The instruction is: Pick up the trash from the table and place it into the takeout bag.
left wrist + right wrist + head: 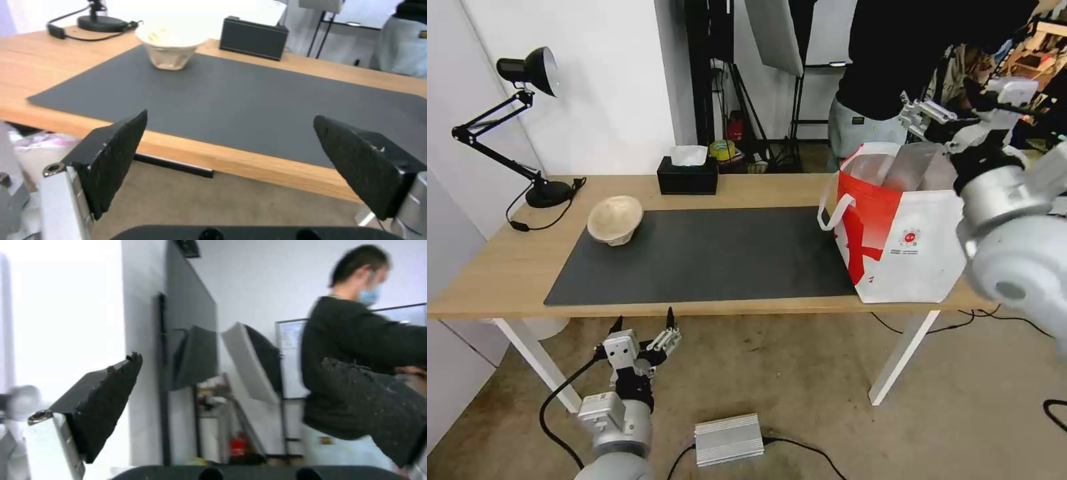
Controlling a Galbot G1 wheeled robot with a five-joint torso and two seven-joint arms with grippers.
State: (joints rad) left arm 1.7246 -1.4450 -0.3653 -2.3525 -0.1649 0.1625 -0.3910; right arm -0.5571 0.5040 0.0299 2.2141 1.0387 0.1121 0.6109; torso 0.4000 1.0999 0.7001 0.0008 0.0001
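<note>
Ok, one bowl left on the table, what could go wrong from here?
The beige pulp-fibre bowl sits half off the mat's corner and looks light, so it may slide or tip when gripped. The left end effector, open, is in front of the table edge, above its height, and could clip it descending. The right end effector, open above the takeout bag, could snag its rim.

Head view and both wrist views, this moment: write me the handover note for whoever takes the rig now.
Left tool: open, empty, in front of the table's near edge, a little above the tabletop's height.
Right tool: open, empty, raised above the takeout bag, pointing toward the room behind.
On the table: the beige pulp-fibre bowl sits at the far left corner of the dark mat; the bag stands open at the right end.
Done: no other trash is visible on the tabletop; clear plastic containers can be seen in the bag.
Left: the beige bowl has yet to go into the bag.
</note>
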